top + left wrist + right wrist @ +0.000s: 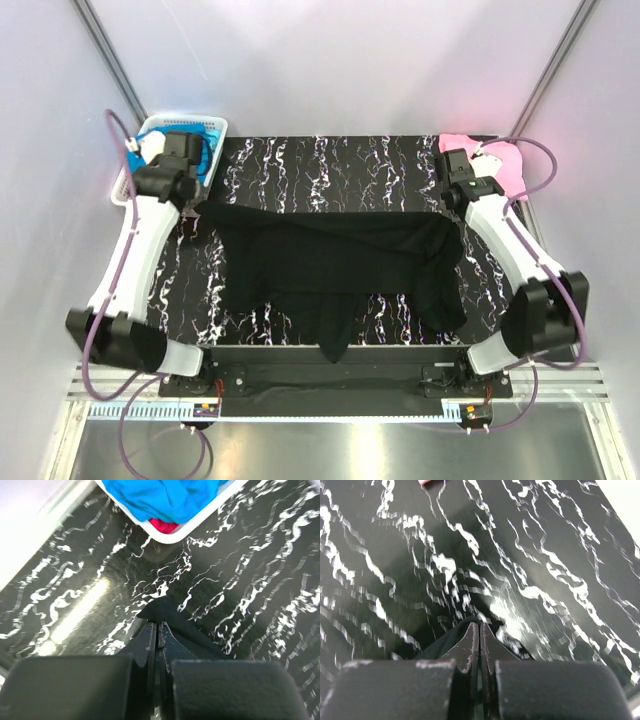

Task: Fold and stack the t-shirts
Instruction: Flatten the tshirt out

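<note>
Left gripper (157, 626) and right gripper (480, 628) both pinch tight on corners of the large black cloth t-shirt (340, 262), its top edge taut between them.

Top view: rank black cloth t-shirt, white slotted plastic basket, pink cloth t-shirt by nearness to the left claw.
1. black cloth t-shirt, pinched in the left claw.
2. white slotted plastic basket, far-left corner.
3. pink cloth t-shirt, far-right corner.

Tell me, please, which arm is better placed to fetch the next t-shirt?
Left: its end effector, shut on the black t-shirt, sits beside the basket; the right end effector is across the table.
</note>
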